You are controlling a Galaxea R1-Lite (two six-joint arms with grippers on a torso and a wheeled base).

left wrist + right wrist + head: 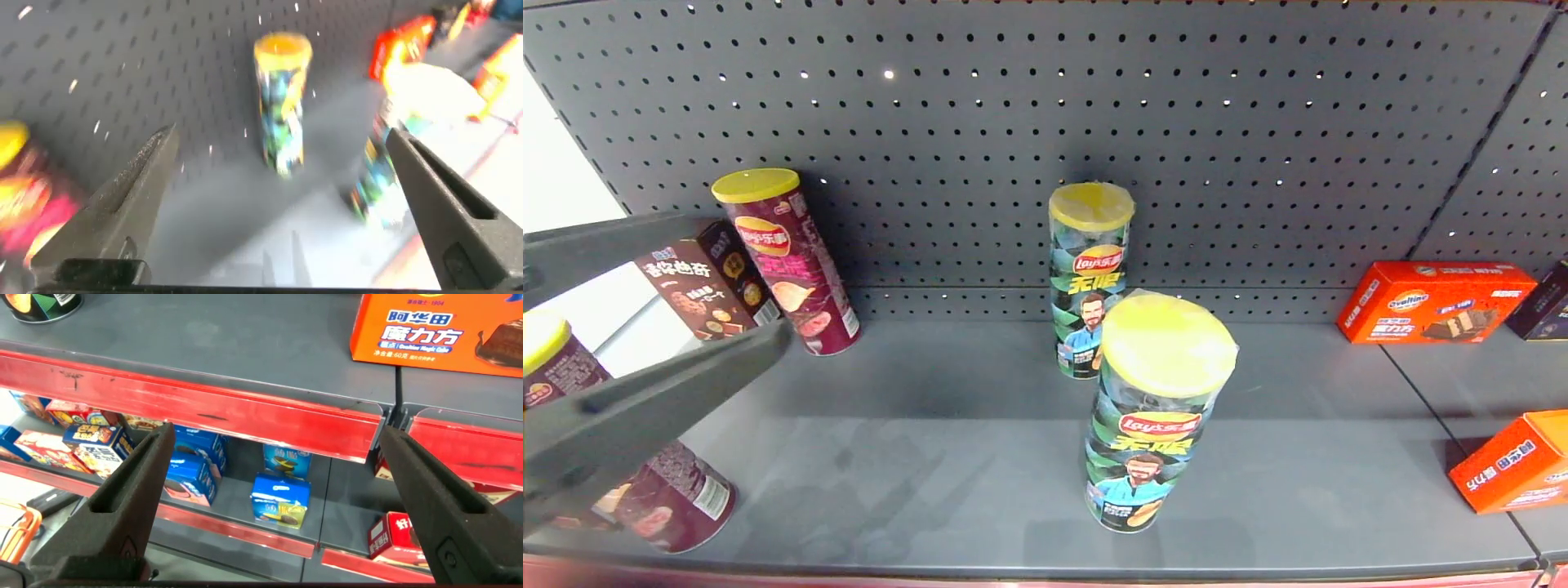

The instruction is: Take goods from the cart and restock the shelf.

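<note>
Head view: grey shelf [947,465], pegboard [1176,122] behind.

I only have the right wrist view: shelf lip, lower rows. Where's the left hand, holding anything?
Observer: The left hand is open, holding nothing, over the left end of the shelf.
Operator: What's stocked mid-shelf?
Observer: Two upright cans in line: the front green can near the edge, the rear green can by the back panel.
Operator: And by the left hand?
Observer: A back maroon can stands by the panel; a front maroon can stands at the edge, beside the hand.
</note>
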